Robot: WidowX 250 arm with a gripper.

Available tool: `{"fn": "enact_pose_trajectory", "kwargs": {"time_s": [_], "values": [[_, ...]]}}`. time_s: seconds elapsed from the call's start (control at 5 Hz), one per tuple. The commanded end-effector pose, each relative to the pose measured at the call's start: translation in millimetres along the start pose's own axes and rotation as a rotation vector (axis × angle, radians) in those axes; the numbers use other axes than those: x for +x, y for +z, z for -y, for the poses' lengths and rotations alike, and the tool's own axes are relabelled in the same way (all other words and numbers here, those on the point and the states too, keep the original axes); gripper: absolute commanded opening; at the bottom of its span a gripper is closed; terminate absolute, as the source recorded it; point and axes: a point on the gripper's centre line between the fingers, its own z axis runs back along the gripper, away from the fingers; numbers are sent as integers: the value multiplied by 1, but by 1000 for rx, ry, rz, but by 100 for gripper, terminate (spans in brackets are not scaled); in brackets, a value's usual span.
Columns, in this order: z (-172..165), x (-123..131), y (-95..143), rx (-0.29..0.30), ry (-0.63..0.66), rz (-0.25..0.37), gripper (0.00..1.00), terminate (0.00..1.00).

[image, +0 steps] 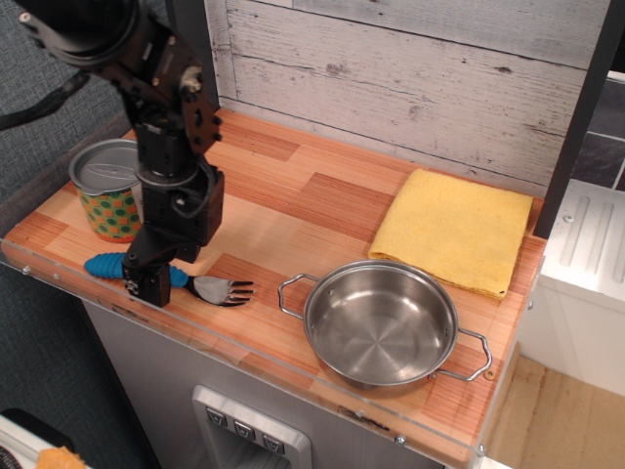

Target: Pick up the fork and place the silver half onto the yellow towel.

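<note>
The fork [105, 264] lies flat near the counter's front left edge. Its blue ribbed handle points left and its silver half [225, 290] points right toward the pot. My gripper [151, 283] is down on the middle of the blue handle and hides that part. The view does not show how far its jaws have closed. The fork still rests on the wood. The yellow towel [454, 230] lies folded at the back right of the counter, far from the gripper, with nothing on it.
A steel pot [381, 322] with two wire handles stands at the front, between fork and towel. A tin can [107, 191] with a green and orange dotted label stands just behind and left of the gripper. A clear rim [244, 352] runs along the counter's front edge.
</note>
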Motion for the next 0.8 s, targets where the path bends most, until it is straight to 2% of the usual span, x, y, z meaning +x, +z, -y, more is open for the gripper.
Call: {"fn": "enact_pose_trajectory", "kwargs": {"time_s": [0.0,0.2,0.4,0.6], "values": [[0,3,4,39,1,26,0,0],[-1,5,12,38,23,5,0,0],[-6,10,37,62,91,14,0,0],[-17,18,63,88,110,50,0,0]]}}
